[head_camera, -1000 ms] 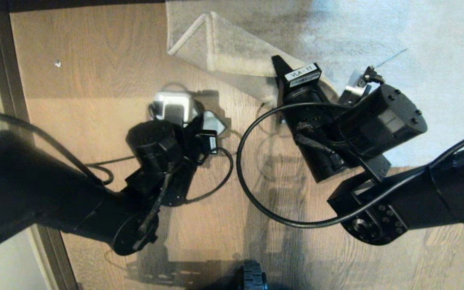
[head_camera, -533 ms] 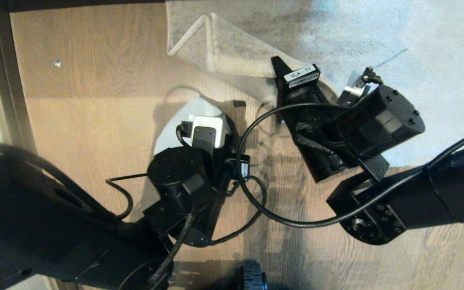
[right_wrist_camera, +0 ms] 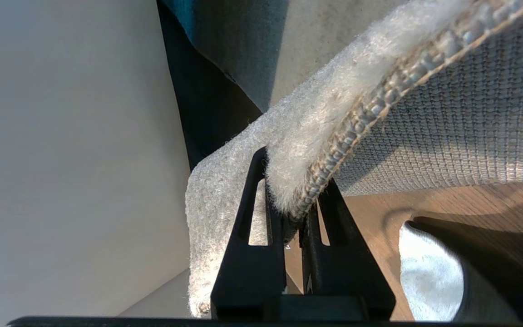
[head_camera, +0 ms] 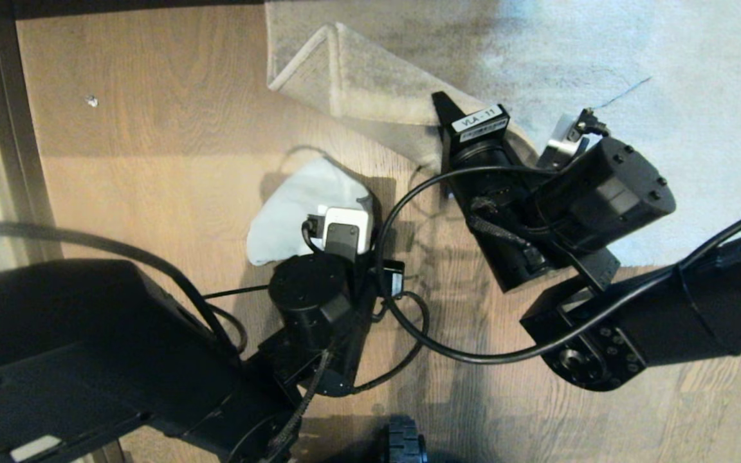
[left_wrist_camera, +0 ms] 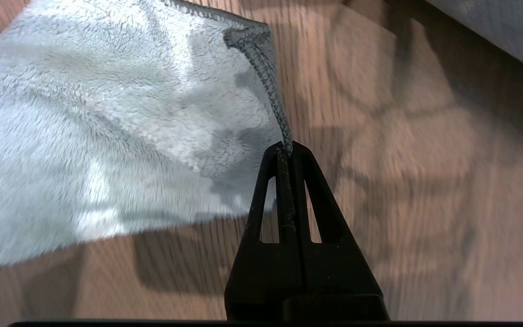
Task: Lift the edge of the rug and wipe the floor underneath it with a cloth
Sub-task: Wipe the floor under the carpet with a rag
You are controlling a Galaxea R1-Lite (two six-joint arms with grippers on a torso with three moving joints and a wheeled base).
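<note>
My right gripper [right_wrist_camera: 293, 178] is shut on the rug edge [right_wrist_camera: 334, 113] and holds it up off the floor, so the woven underside shows. In the head view the lifted rug edge [head_camera: 357, 83] is a folded-back flap of the pale rug [head_camera: 602, 58], with the right gripper [head_camera: 444, 106] at its lower end. My left gripper [left_wrist_camera: 285, 147] is shut on the stitched hem of the cloth [left_wrist_camera: 107, 118]. The cloth [head_camera: 293, 206] lies pale face up on the brown wood floor [head_camera: 152, 161], just left of the raised flap, and also appears as a pale patch of cloth [right_wrist_camera: 429, 268] in the right wrist view.
A dark baseboard strip [head_camera: 4, 96] runs down the left side. A small white speck [head_camera: 92, 101] lies on the planks at far left. A black cable loop [head_camera: 396, 308] hangs between the two arms. A base wheel [head_camera: 404, 444] shows at the bottom edge.
My left arm has swung right, dragging the cloth over the floor back toward me; more of the cloth now shows. The right gripper has kept still on the rug edge.
</note>
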